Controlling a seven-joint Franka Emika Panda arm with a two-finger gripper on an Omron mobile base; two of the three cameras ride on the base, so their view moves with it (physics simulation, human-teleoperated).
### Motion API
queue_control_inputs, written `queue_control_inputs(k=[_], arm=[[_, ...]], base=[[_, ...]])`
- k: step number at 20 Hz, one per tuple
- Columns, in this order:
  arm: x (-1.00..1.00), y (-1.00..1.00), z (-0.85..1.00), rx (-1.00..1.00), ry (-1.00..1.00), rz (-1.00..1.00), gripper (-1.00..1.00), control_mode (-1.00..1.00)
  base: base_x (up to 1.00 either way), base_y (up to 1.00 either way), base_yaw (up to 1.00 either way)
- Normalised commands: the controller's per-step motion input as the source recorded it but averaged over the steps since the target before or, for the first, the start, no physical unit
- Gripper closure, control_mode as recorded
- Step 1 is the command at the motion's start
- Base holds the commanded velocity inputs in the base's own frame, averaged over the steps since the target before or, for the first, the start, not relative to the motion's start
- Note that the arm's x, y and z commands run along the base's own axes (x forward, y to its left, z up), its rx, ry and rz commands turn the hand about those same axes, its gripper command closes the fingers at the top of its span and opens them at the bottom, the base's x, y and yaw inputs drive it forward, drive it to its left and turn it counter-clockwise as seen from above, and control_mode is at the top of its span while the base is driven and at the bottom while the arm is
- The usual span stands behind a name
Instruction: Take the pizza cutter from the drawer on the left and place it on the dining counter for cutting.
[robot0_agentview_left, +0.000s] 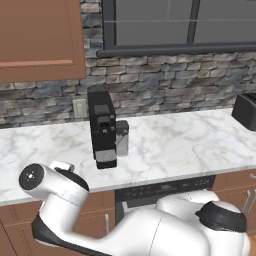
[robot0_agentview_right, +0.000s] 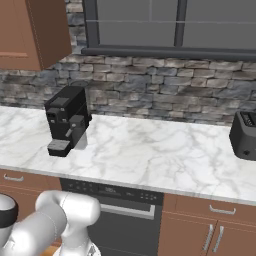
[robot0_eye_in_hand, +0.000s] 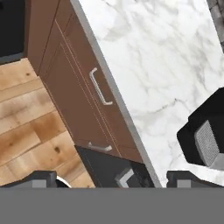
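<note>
The drawer (robot0_eye_in_hand: 81, 57) is shut: a plain reddish-brown front just under the marble edge, with a small curved silver handle (robot0_eye_in_hand: 100, 87). In the right base view the same drawer (robot0_agentview_right: 27, 181) sits at the far left under the worktop. My gripper (robot0_eye_in_hand: 113, 181) hangs open in front of the cabinet face, a short way from the drawer handle, with nothing between its fingertips (robot0_eye_in_hand: 40, 178). The pizza cutter is hidden. The dining counter is out of view.
A black coffee machine (robot0_agentview_left: 102, 127) stands on the marble worktop (robot0_agentview_left: 175, 145), and a black toaster (robot0_agentview_right: 245, 135) stands at the right end. The black dishwasher front (robot0_agentview_right: 125, 212) is right of the drawer. A cabinet door (robot0_eye_in_hand: 65, 98) and wood floor (robot0_eye_in_hand: 30, 127) lie below.
</note>
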Motion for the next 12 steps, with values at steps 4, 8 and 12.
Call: queue_control_inputs(k=[4,8,12], arm=[[-0.02,0.39,-0.48,-0.14,-0.05,0.13,-1.00,-1.00],[-0.05,0.49,-0.42,-0.18,-0.03,0.12,-1.00,-1.00],[-0.04,0.26,-0.31,-0.17,-0.14,0.09,-1.00,-1.00]], base=[[0.00,0.00,0.00],[0.00,0.00,0.00],[0.00,0.00,0.00]])
